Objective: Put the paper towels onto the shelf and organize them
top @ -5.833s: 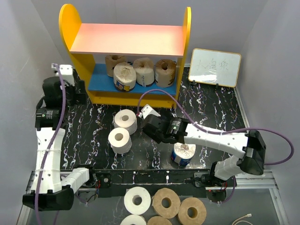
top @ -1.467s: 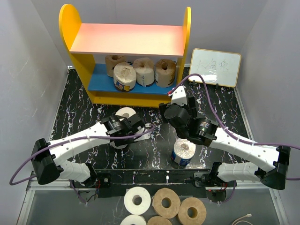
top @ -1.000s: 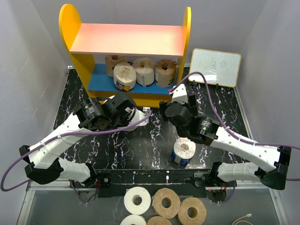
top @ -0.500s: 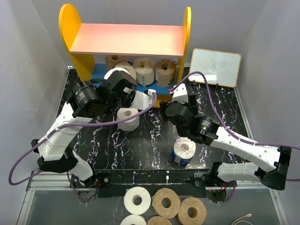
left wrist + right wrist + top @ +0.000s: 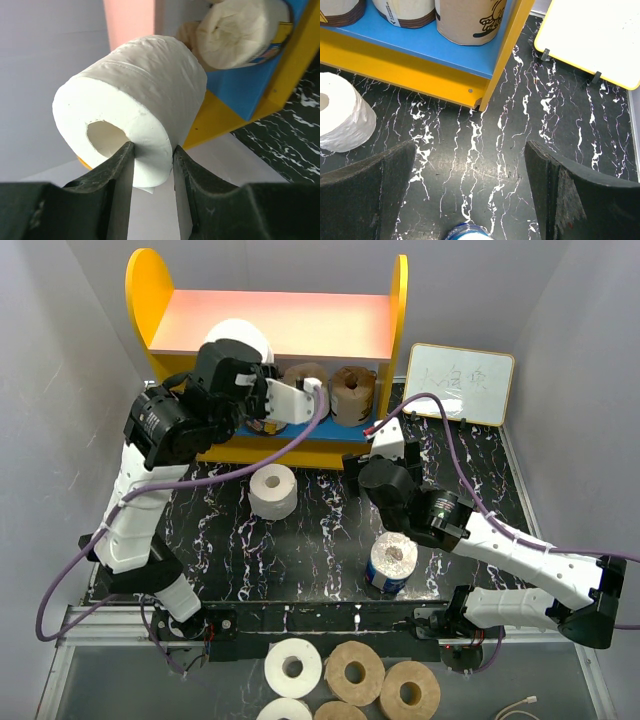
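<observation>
**Ana:** Rolls first, from the left. Where is the one in hand?

**Ben:** The left tool (image 5: pixel 152 161) is clamped on a plain white paper towel roll with a hollow core (image 5: pixel 140 95). Its two dark fingers (image 5: pixel 116 172) are closed against the roll's near end. The roll is up at the front edge of the pink top board of the two-level shelf with yellow rounded side panels (image 5: pixel 150 300), toward the left panel. I cannot tell whether it touches the board.

**Ana:** And the shelf's lower level?

**Ben:** Tan paper towel rolls in printed wrap (image 5: pixel 470 15) sit side by side on the blue lower board. In the overhead view the left arm hides those toward the left panel.

**Ana:** What lies in front of the shelf?

**Ben:** A second white roll (image 5: pixel 273 490) rests core-up on the black, white-veined bench (image 5: pixel 310 540), just in front of the shelf's middle. A blue-wrapped roll (image 5: pixel 391 562) stands upright farther out, in line with the right panel.

**Ana:** The other arm?

**Ben:** The right tool (image 5: pixel 470 195) hovers in front of the shelf's right panel with its fingers spread wide, gripping nothing. The blue-wrapped roll shows at the bottom edge of its wrist view.

**Ana:** Anything right of the shelf?

**Ben:** A small yellow-framed whiteboard with writing (image 5: pixel 460 383) is propped up just beside the right panel.
</observation>
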Robot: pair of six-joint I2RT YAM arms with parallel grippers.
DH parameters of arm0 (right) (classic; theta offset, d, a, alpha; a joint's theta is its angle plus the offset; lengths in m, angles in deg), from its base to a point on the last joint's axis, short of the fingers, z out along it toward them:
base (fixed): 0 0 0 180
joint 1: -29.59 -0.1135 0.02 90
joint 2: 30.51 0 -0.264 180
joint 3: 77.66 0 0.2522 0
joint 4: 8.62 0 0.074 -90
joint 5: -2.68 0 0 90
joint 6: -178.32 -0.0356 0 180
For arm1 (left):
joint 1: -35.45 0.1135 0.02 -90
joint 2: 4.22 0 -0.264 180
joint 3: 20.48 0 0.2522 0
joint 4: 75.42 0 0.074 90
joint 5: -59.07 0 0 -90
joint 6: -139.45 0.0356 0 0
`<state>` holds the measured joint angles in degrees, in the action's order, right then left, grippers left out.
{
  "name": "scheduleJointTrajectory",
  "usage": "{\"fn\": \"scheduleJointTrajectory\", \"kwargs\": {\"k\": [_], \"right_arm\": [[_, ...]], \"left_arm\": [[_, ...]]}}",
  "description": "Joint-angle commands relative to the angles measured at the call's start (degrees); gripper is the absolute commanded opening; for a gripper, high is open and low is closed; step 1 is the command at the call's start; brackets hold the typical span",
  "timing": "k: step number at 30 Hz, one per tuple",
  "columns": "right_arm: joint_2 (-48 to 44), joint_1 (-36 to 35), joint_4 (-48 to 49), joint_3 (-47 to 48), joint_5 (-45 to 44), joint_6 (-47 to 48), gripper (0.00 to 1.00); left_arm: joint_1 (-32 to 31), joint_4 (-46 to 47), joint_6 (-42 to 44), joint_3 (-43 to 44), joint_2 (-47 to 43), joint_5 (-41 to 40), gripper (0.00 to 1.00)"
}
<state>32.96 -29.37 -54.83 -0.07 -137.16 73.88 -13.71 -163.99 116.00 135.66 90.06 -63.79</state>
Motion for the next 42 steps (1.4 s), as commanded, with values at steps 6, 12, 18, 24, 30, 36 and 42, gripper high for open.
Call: {"fn": "scheduleJointTrajectory", "kwargs": {"k": [6, 12, 18, 24, 30, 36, 42], "right_arm": [[-1.5, 0.6, 4.89, -1.52, 1.22, 0.08, 0.89], [-1.68, 0.7, 5.49, -2.54, 1.94, -0.33, 0.88], [-2.84, 0.9, 5.81, -3.77, 2.21, -0.86, 0.88], [-2.87, 1.03, 6.46, -4.35, 2.83, -1.08, 0.88], [-1.7, 1.12, 7.63, -4.76, 3.35, -1.11, 0.88], [-0.7, 1.17, 8.4, -4.95, 3.86, -1.08, 0.88], [-0.44, 1.19, 8.78, -5.1, 3.99, -1.08, 0.89]], "left_arm": [[7.95, 18.03, 7.78, 3.75, 0.47, 2.17, 0.0], [16.97, 21.35, 7.23, 5.08, 3.4, 9.4, 0.0], [30.32, 20.66, 4.78, 5.3, 6.31, 19.27, 0.0], [32.69, 20.29, 4.21, 4.95, 7.13, 21.52, 0.0], [32.66, 21.32, 5.38, 4.98, 7.52, 21.02, 0.0], [32.73, 23.09, 5.55, 4.9, 6.95, 21.19, 0.11], [32.73, 29.12, 5.9, 2.11, 4.92, 20.63, 0.42]]}}
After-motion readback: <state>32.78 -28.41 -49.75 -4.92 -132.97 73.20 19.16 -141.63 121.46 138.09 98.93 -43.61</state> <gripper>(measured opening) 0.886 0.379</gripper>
